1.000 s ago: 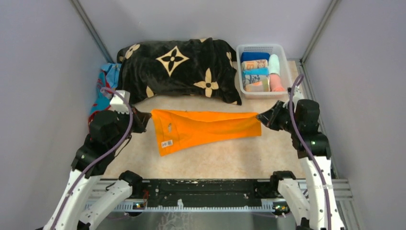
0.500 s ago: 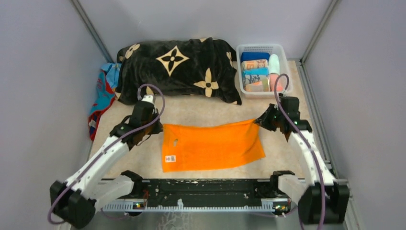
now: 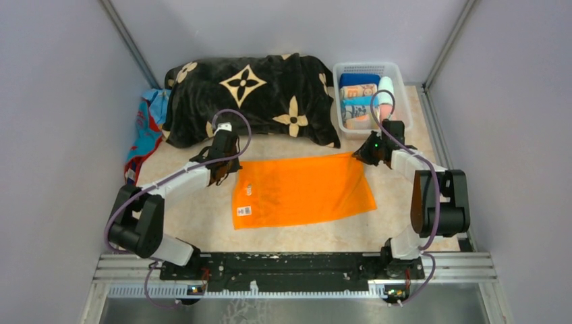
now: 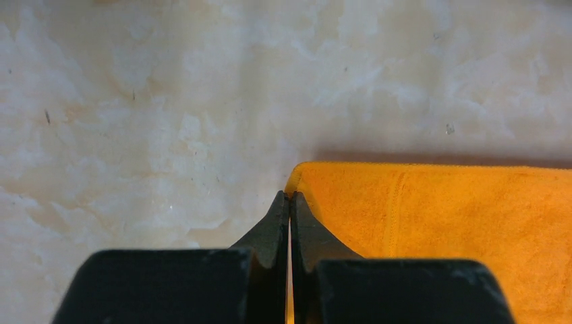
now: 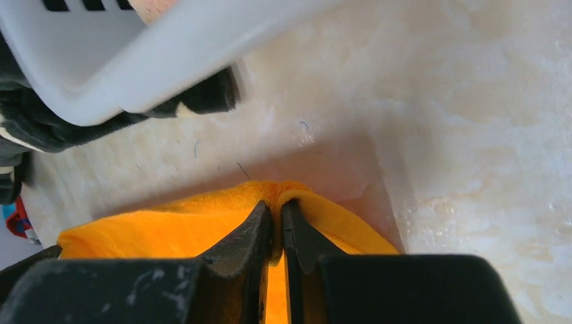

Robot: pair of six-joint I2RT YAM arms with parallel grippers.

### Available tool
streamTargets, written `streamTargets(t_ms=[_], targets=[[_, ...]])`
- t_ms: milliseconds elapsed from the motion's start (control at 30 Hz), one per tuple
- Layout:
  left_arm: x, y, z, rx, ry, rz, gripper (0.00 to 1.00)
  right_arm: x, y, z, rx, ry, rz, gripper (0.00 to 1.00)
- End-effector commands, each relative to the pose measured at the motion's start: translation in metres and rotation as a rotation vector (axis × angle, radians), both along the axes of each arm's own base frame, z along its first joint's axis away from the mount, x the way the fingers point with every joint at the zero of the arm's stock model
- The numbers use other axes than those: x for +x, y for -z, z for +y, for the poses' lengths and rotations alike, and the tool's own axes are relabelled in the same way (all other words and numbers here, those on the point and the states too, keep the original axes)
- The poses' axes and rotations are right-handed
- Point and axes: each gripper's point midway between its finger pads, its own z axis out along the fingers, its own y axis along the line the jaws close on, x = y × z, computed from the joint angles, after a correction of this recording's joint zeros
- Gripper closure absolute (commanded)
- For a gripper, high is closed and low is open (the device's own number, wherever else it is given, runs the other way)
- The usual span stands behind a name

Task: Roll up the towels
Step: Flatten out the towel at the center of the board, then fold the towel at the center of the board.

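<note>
Since the earlier frame both arms have reached forward and laid the orange towel (image 3: 303, 192) flat at centre frame. If one corner slips free while the other is pulled, the cloth could skew or fold. The left gripper (image 4: 290, 200) is clamped on the towel's upper-left corner. The right gripper (image 5: 276, 209) has its jaws a sliver apart around the upper-right corner, perhaps no longer biting.

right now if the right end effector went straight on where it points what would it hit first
The right end effector pinches the orange towel corner; beyond, bare table, depth unclear.
</note>
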Motion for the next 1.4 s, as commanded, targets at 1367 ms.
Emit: streamTargets(t_ms=[1367], targets=[[0.007, -0.031, 0.022, -0.023, -0.084, -0.152, 1.0, 0.042, -0.055, -0.012, 0.089, 0.044, -0.215, 0.99]])
